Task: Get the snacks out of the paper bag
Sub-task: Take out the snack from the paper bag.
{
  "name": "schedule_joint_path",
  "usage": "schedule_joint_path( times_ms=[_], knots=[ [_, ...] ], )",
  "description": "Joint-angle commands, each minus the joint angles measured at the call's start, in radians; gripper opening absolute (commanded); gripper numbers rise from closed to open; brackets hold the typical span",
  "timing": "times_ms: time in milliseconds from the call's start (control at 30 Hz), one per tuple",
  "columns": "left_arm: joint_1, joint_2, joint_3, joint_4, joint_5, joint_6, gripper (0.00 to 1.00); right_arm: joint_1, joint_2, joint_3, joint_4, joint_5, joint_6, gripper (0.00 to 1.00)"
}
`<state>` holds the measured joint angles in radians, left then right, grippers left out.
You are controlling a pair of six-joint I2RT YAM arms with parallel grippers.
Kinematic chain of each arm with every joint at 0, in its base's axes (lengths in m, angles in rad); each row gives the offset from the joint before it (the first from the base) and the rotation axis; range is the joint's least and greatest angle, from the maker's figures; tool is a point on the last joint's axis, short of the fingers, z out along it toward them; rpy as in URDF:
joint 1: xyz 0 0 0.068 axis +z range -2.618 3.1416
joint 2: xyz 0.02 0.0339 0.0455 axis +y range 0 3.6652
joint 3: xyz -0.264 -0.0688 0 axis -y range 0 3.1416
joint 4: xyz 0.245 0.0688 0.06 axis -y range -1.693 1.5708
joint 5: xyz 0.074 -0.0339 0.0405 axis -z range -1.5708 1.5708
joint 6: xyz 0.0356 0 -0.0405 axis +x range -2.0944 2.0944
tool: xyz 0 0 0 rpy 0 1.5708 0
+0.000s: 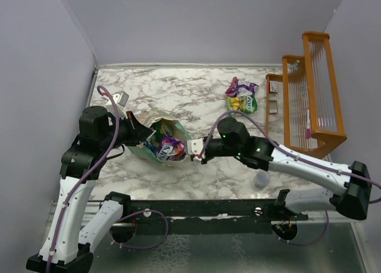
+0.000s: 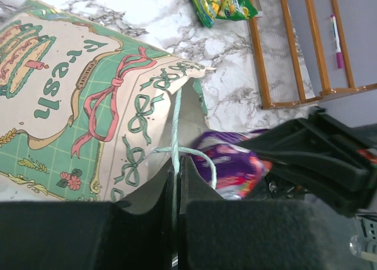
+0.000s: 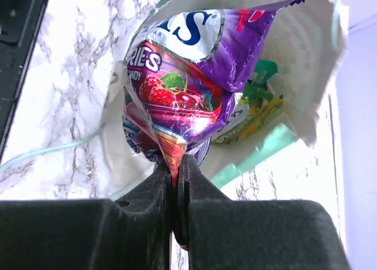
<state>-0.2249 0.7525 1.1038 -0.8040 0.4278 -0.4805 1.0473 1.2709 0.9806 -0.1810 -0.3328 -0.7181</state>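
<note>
the paper bag (image 2: 70,99) stands upright at the left of the surface (image 1: 178,85). a packet (image 3: 188,87) sits in its mouth, pinched by the right hand (image 3: 175,164). loose packets (image 1: 241,96) lie behind and to the right, near the rack (image 1: 309,94).

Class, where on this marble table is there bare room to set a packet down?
Bare: the far-centre marble between the paper bag and the loose snacks. Crowded: the bag's mouth, where left tool and right tool meet, and the edge by the orange rack.

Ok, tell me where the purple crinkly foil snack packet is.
The purple packet lies left of centre in the top view, in the mouth of the mint-green paper bag, pinched by the right gripper.
</note>
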Motion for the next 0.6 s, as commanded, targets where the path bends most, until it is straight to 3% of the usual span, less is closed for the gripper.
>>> schedule_joint_path(
  times_ms=[0, 200, 333, 467, 567],
  knots=[
    [-0.005, -0.001, 0.056, -0.035, -0.076, 0.029, 0.0, 0.003, -0.187, 0.021, -0.12, -0.018, 0.087, 0.03],
    [-0.005, -0.006, 0.056, -0.04, -0.106, 0.027, 0.0, 0.003, -0.336, 0.028, -0.2, 0.07, 0.19, 0.01],
    [-0.005, -0.015, 0.05, -0.038, -0.11, 0.023, 0.0, 0.003, -0.42, -0.001, -0.116, 0.278, 0.262, 0.01],
    [-0.005, -0.012, 0.069, -0.039, -0.117, 0.02, 0.0, 0.003, -0.47, -0.033, 0.069, 0.625, 0.4, 0.01],
    [-0.005, -0.021, 0.066, -0.035, -0.104, 0.019, 0.0, 0.003, -0.447, -0.059, 0.211, 1.044, 0.528, 0.02]
  ],
)
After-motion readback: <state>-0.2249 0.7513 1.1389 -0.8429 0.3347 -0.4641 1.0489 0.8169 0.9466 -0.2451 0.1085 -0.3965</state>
